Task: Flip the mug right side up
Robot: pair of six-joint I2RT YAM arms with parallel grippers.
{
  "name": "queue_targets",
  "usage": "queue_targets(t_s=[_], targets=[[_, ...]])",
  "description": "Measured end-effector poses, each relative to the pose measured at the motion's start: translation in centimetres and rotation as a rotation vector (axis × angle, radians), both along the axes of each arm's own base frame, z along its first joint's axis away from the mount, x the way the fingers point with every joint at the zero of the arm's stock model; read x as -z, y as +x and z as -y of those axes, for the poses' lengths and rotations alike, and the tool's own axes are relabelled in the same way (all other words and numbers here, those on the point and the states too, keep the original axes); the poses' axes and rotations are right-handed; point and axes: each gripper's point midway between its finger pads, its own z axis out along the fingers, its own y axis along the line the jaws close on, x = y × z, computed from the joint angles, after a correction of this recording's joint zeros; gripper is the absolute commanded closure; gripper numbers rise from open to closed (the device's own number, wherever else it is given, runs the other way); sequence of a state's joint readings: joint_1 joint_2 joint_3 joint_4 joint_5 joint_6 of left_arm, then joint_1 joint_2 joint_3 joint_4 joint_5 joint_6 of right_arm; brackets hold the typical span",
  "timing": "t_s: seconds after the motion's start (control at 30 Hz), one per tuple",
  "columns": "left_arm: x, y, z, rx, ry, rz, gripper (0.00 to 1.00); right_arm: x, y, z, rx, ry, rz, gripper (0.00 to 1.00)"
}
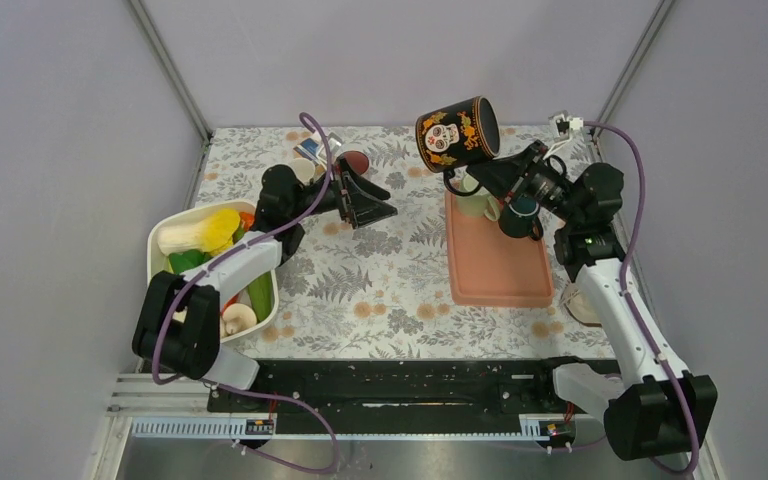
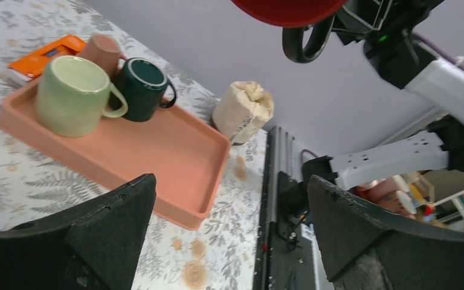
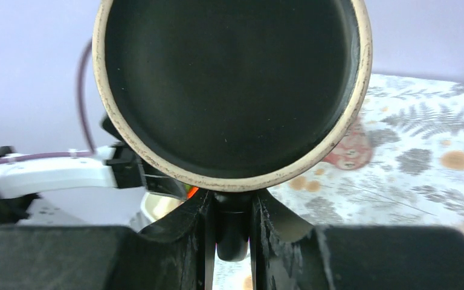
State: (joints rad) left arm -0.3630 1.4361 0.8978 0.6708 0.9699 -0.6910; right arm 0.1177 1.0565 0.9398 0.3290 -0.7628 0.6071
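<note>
Glossy black mug [image 1: 457,132], right gripper [image 3: 231,208] pinching handle [image 3: 232,241]

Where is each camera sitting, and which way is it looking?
Top external: above and behind the arms, looking down at the table; both arms show, right gripper holding the skull mug.
Left wrist: on the left arm, looking across at the pink tray and green mug; its open fingers show.
Right wrist: on the right arm, facing the mug's base; its fingers pinch the handle.
Shared: the skull mug in all three; the tray in two.
</note>
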Motion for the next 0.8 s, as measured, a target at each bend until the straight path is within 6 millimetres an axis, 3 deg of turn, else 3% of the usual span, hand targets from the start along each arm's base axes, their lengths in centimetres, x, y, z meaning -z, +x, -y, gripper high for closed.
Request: queue_targets(t_s=[0.13,0.4,0.8], targets=[[-0.2,0.0,0.8,0.040,-0.075,-0.046,0.01,-0.6,-0.3,-2.0,-0.093,0.082,-0.049,1.00],[-2.7,-1.2,1.7,0.115,-0.199,-0.039,0.02,-0.7,-1.9,-6.3,-0.259,0.152,-0.096,1.00],[-4.0,-2.8,2.2,0.165,-0.246,-0.030,0.05,2.4,-0.9,-8.7,-0.281,0.179,-0.186,1.00]])
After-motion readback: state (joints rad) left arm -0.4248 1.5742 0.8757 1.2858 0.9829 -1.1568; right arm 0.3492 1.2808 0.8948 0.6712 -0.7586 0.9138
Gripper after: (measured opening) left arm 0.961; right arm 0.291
